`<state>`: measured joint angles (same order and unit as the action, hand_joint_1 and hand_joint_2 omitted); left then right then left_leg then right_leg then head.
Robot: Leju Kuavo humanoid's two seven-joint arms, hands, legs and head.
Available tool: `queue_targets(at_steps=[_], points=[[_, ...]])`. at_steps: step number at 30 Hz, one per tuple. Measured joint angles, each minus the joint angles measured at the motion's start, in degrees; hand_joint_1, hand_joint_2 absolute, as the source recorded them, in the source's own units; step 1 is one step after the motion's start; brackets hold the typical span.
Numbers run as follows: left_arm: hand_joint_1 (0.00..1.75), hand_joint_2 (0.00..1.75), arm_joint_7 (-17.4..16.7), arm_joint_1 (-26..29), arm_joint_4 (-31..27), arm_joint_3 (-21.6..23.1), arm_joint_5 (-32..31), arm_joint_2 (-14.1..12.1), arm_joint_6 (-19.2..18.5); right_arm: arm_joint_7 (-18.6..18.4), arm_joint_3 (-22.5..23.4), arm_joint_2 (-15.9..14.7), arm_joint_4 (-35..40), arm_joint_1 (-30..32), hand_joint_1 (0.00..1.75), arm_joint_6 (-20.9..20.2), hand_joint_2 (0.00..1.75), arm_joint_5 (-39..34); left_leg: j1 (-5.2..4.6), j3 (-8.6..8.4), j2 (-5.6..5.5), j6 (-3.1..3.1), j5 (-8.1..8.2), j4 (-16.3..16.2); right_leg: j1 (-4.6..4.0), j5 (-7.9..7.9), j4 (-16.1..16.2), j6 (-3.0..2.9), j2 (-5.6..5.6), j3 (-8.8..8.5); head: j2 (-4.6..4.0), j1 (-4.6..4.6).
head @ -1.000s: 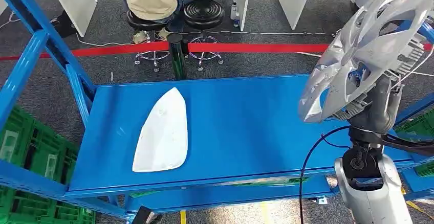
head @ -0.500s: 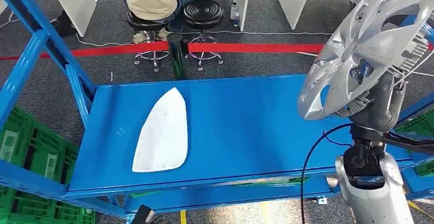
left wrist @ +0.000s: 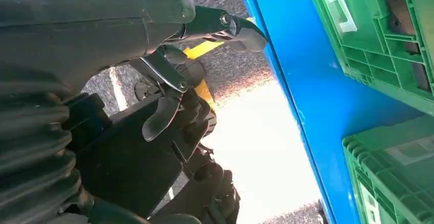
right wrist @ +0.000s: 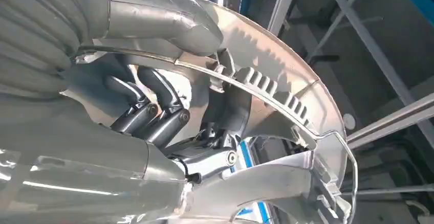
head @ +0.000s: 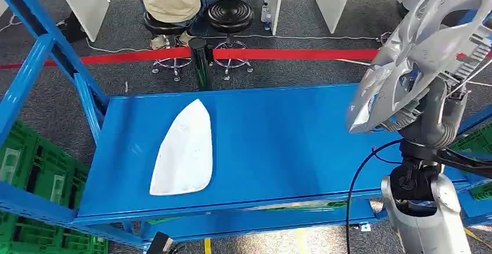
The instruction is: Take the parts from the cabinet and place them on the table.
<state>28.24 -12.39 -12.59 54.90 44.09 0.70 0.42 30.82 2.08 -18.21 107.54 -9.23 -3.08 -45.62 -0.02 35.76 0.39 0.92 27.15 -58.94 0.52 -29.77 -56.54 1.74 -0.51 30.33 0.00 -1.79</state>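
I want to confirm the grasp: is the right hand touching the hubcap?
Touching. In the right wrist view, the right hand holds the hubcap: its thumb lies on the rim and its dark fingers press the inner side.

A workshop or test hall: blue steel shelving rack [head: 52, 62], green plastic crates [head: 35, 173], grey carpet floor [head: 301, 68] with red tape line [head: 290, 54], black round stools [head: 231, 16].
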Motion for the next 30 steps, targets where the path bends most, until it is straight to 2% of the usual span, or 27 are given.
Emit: queue_targets(at_steps=[7, 13, 15, 16, 17, 20, 22, 23, 24, 25, 27, 28, 29, 30], points=[[0.0, 1.75, -0.83, -0.25, 0.0, -0.5, 1.14, -0.02, 0.22, -0.37, -0.87, -0.39, 1.97, -1.52, 1.75, 0.74, 1.75, 1.14, 0.0, -0.01, 0.08, 0.0, 0.0, 0.0, 0.0, 0.0, -0.01, 0.0, 0.05, 0.0, 0.0, 0.0], [0.0, 1.75, -0.79, -0.94, 0.0, -0.63, 0.7, -0.2, -0.09, -0.63, -1.75, -0.42, 2.21, -3.1, 1.75, 0.87, 1.75, 1.88, -0.65, 0.01, 0.07, 0.49, 0.32, -0.14, 0.54, 0.07, 0.16, 0.68, 0.04, -0.02, 0.0, 0.13], [0.0, 1.75, -0.96, -1.22, 0.0, -0.66, 0.52, -0.26, -0.13, -1.23, -2.14, -0.52, 2.3, -4.12, 1.75, 1.07, 1.75, 2.8, -0.53, -0.1, 0.12, 1.06, -0.25, 0.34, 0.59, 0.34, 0.09, 1.08, 0.1, -0.08, 0.0, 0.26], [0.0, 1.75, -1.2, -1.3, 0.0, -0.74, 0.7, -0.33, -0.13, -1.44, -2.38, -0.74, 2.47, -4.55, 1.75, 1.29, 1.75, 3.08, -0.22, -0.5, 0.27, 1.4, -0.62, 0.86, 0.68, -0.84, -0.56, 1.07, 0.14, 0.22, 0.0, 0.11], [0.0, 1.75, -1.22, -1.31, 0.0, -0.81, 0.83, -0.35, -0.13, -1.51, -2.51, -0.81, 2.54, -4.83, 1.75, 1.38, 1.75, 3.15, -0.23, -0.57, 0.28, 1.47, -0.66, 1.0, 0.6, -1.66, -1.39, 1.07, 0.17, 0.5, 0.0, -0.07], [0.0, 1.75, -1.25, -1.31, 0.0, -0.85, 0.92, -0.37, -0.11, -1.59, -2.58, -0.87, 2.58, -4.93, 1.75, 1.42, 1.75, 3.21, -0.23, -0.61, 0.29, 1.49, -0.67, 1.02, 0.61, -2.04, -1.86, 1.07, 0.16, 0.65, 0.0, -0.19], [0.0, 1.75, -1.29, -1.31, 0.0, -0.96, 1.09, -0.48, -0.09, -1.81, -2.75, -1.03, 2.69, -5.49, 1.75, 1.55, 1.75, 3.41, -0.25, -0.64, 0.34, 1.57, -0.69, 1.03, 0.57, -4.72, -6.2, 1.1, 0.26, 2.31, 0.0, -0.5], [0.0, 1.75, -0.94, -1.16, 0.02, -1.07, 1.64, -0.85, 1.13, -2.03, -3.5, -1.05, 2.71, -6.22, 1.75, 2.08, 1.75, 3.85, -0.55, -0.64, 0.56, 1.57, -0.7, 1.02, 0.58, -8.96, -18.07, 1.15, 0.35, 7.37, 0.0, -0.83], [0.0, 1.75, -0.7, -1.11, 0.02, -1.25, 1.73, -1.0, 1.62, -2.03, -3.87, -1.05, 2.71, -6.3, 1.75, 2.23, 1.75, 4.13, -0.58, -0.65, 0.58, 1.54, -0.71, 1.01, 0.59, -7.26, -16.86, 1.05, 0.34, 6.81, 0.0, -0.85], [0.0, 1.75, -0.5, -1.12, 0.02, -1.46, 2.01, -1.16, 2.05, -2.03, -4.13, -1.05, 2.71, -6.5, 1.75, 2.38, 1.75, 4.26, -0.58, -0.64, 0.58, 1.46, -0.76, 0.97, 0.59, -4.79, -13.55, 0.94, 0.34, 5.3, 0.0, -0.85], [0.0, 1.75, -0.02, -1.12, 0.02, -2.01, 2.89, -1.36, 2.23, -2.03, -4.72, -1.05, 2.86, -6.88, 1.75, 2.91, 1.75, 4.37, -0.58, -0.7, 0.57, 1.19, -0.84, 0.85, 0.7, 0.3, -3.36, 0.79, 0.4, 0.61, 0.0, -0.9], [0.0, 1.75, 0.33, -1.07, 0.02, -2.29, 3.26, -1.53, 2.3, -2.03, -5.05, -1.01, 2.95, -6.92, 1.75, 3.3, 1.75, 4.46, -0.78, -0.26, 0.58, 0.7, -1.05, 0.87, 0.45, -0.6, -1.41, 0.51, 0.88, -0.91, 0.0, -0.85], [0.0, 1.75, 0.59, -1.05, 0.02, -2.43, 3.43, -1.62, 2.29, -2.03, -5.29, -1.03, 3.13, -6.9, 1.75, 3.67, 1.75, 4.75, -0.78, 0.0, 0.63, 0.32, -1.3, 0.82, 0.33, -0.2, -0.75, -0.05, 1.05, -0.65, 0.0, -0.65], [0.0, 1.75, 0.92, -0.77, 0.02, -2.54, 3.52, -1.88, 2.29, -2.05, -5.59, -1.05, 3.19, -6.87, 1.75, 4.17, 1.75, 5.07, -0.75, 0.04, 0.69, -0.11, -1.58, 0.81, 0.15, -0.17, -0.76, -0.16, 0.96, -0.4, 0.0, -0.7]])
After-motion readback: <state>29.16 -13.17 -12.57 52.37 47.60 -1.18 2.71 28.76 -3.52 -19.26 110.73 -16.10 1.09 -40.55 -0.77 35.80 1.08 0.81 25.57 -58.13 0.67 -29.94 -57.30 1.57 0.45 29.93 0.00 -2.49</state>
